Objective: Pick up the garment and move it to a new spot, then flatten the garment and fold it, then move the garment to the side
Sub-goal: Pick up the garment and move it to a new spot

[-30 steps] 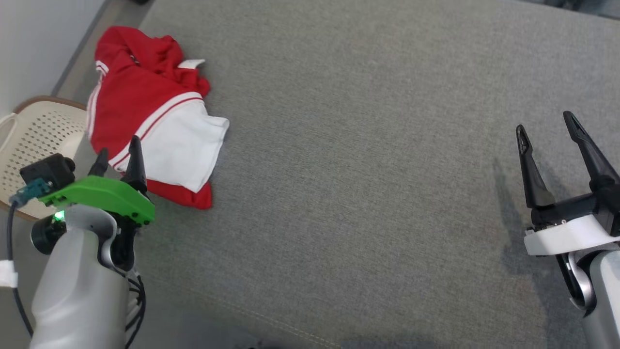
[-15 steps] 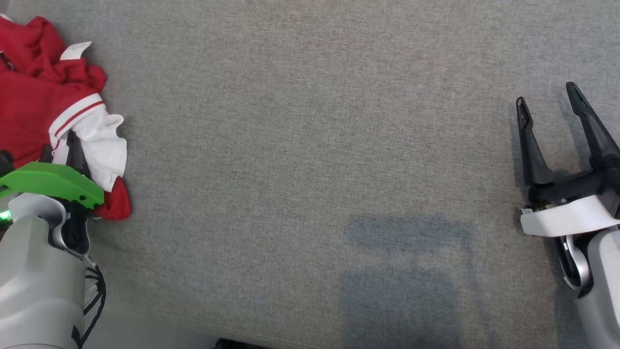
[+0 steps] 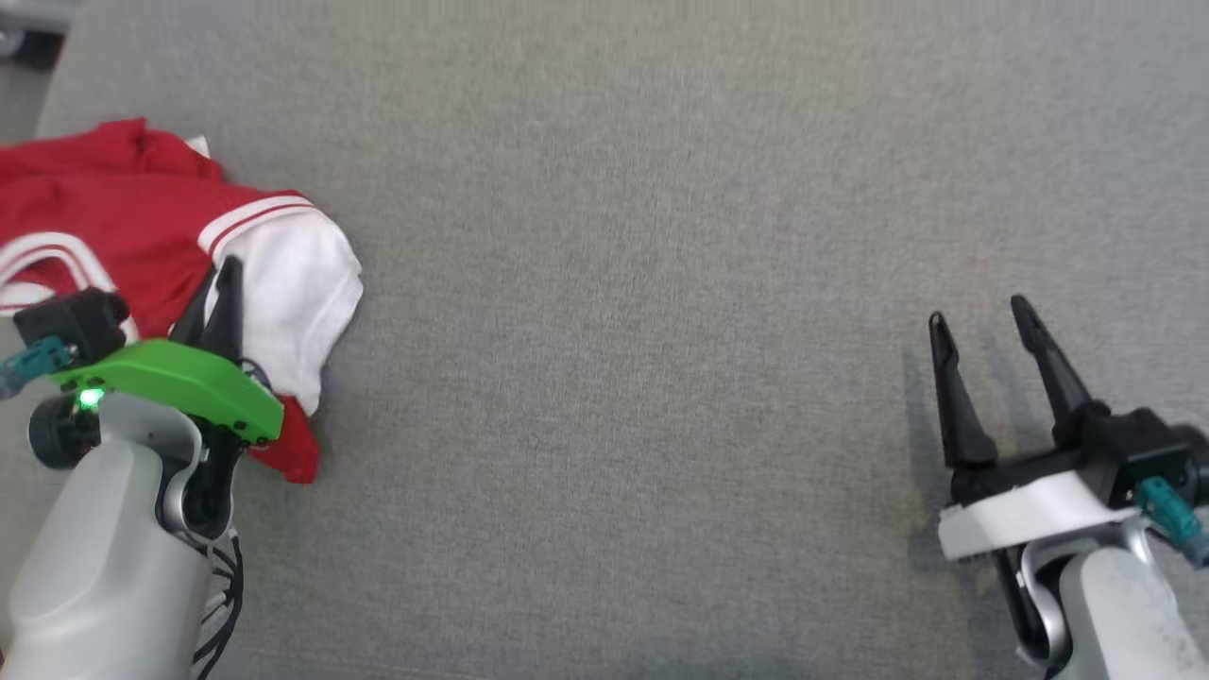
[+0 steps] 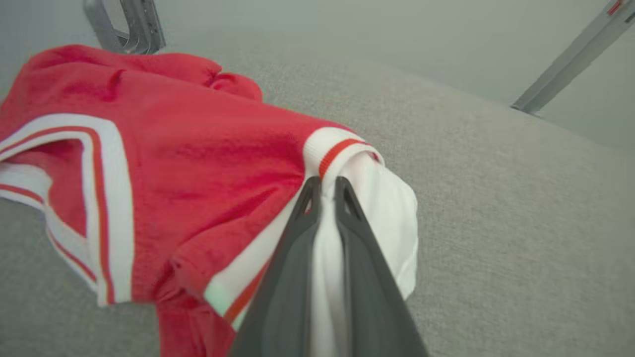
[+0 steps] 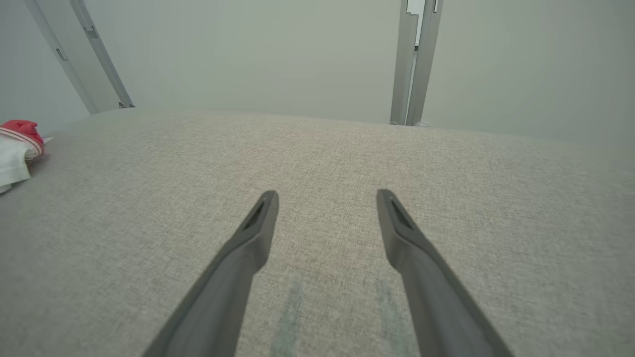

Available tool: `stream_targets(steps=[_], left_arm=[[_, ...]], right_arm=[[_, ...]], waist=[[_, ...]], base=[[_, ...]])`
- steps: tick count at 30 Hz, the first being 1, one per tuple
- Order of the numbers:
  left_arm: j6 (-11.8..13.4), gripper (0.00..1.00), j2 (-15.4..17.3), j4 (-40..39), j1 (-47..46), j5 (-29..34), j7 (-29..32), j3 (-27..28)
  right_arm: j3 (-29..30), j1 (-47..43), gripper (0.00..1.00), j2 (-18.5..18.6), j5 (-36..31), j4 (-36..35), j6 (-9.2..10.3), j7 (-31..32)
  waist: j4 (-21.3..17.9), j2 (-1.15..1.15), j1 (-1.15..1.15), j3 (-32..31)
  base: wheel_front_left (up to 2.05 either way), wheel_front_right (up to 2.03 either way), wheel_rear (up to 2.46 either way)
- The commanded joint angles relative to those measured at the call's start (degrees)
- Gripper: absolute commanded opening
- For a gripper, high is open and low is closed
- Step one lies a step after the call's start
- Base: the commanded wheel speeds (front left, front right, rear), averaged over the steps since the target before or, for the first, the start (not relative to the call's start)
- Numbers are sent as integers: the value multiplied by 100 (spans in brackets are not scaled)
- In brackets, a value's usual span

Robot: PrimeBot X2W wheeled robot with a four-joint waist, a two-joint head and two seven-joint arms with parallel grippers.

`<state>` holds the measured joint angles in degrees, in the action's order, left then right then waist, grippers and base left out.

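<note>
I am pinching the garment (image 3: 142,212) by its white sleeve (image 3: 302,274) in the left claw (image 3: 222,283), its bulk trailing toward the upper left. The right claw (image 3: 982,321) is waiting spread, well apart at lower right.

You have a grey woven fabric surface (image 3: 604,283) spread across the head view, with a sliver of darker floor (image 3: 24,47) in its upper left corner. In the right wrist view you see a pale wall (image 5: 258,54) behind it, a grey upright post (image 5: 415,59) right of top centre, and a slanted grey bar (image 5: 79,54) at upper left.
</note>
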<state>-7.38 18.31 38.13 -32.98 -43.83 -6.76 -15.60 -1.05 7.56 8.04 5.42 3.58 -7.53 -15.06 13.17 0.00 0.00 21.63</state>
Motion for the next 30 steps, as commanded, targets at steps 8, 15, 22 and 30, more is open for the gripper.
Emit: stream_targets(steps=[8,15,22,30], left_arm=[[263,0,16,-2532,509,31,718,-510],[991,0,-88,-4651,684,112,1541,-772],[1616,0,-48,-5770,901,204,2514,-1197],[1533,0,-293,-3959,818,431,2679,-1863]], right_arm=[[89,-606,100,-317,22,59,8,-16],[181,-784,100,-409,3,43,8,-16],[236,-819,100,-482,54,50,8,-16],[159,-550,100,-510,108,107,8,-16]], waist=[[-974,0,0,-1570],[-1701,0,0,-1726],[-2232,0,0,-1497],[-2408,0,0,-1032]], base=[[0,0,0],[0,0,0],[0,0,0],[0,0,0]])
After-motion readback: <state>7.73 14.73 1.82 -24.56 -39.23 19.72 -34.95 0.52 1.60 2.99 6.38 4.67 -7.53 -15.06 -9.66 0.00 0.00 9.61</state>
